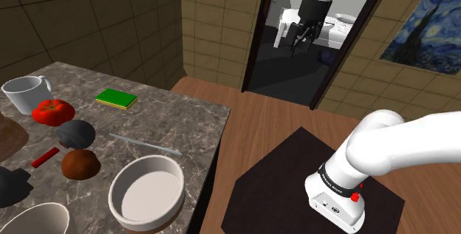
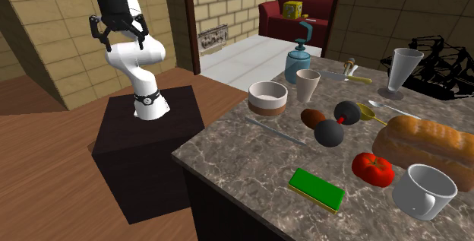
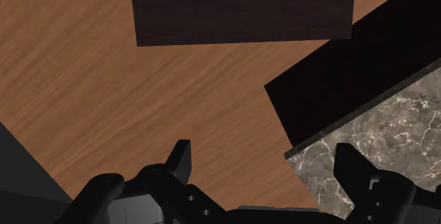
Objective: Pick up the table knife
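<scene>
Table knife (image 1: 144, 145) (image 2: 277, 131) lies flat on the marbled counter (image 1: 185, 114) (image 2: 228, 160), a thin grey piece near the counter edge that faces the arm, untouched. Just beside it: a white bowl with a brown band (image 1: 146, 192) (image 2: 268, 97), a brown rounded lump (image 1: 80, 164) (image 2: 312, 117) and a dark grey ball (image 1: 76, 133) (image 2: 329, 133); none seems to touch the knife. Further along the counter sit a green block (image 1: 117, 98) (image 2: 317, 188), a tomato (image 1: 52, 111) (image 2: 373, 169) and a white mug (image 1: 26, 94) (image 2: 421, 191). Gripper (image 1: 301, 44) (image 2: 121, 40) (image 3: 265, 162) is released, fingers standing apart with nothing between them, held high above the dark stand (image 1: 281, 177) (image 2: 152, 137) and well apart from the knife. Wrist view looks down on wooden floor (image 3: 141, 95) with a corner of the counter beside one finger; no knife there. Judgement: task at its very start, nothing done. Left to do: carry the gripper over the counter, line the fingers across the thin knife, descend, close, lift. A flat, slim knife on hard stone will likely need a low, precise pinch
</scene>
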`<state>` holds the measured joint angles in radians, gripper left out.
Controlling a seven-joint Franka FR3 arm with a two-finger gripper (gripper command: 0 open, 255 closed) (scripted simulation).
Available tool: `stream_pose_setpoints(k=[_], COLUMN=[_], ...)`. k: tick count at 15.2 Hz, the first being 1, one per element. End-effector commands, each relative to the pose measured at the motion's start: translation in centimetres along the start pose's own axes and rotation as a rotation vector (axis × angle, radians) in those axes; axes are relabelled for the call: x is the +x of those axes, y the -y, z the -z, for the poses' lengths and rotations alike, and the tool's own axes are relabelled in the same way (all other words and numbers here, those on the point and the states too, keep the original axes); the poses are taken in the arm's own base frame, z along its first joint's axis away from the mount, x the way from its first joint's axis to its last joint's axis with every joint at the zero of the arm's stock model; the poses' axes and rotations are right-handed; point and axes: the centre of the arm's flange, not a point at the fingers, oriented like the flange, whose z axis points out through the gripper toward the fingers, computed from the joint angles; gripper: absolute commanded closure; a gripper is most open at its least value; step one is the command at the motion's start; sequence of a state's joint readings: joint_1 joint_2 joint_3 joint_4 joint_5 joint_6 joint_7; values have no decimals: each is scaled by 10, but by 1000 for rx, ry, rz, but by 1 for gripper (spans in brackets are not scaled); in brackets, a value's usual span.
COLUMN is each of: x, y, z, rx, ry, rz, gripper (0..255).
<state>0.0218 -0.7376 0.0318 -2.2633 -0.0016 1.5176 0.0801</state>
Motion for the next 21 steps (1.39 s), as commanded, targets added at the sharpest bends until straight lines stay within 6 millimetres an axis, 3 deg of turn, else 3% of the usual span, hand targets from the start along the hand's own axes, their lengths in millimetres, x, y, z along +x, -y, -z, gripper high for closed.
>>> stream_pose_setpoints(k=[1,11,21], x=[0,64,112], y=[0,100,209], z=[0,-58,-117], rx=[0,2,3], ry=[0,9,18], rz=[0,156,311], gripper=[0,0,0])
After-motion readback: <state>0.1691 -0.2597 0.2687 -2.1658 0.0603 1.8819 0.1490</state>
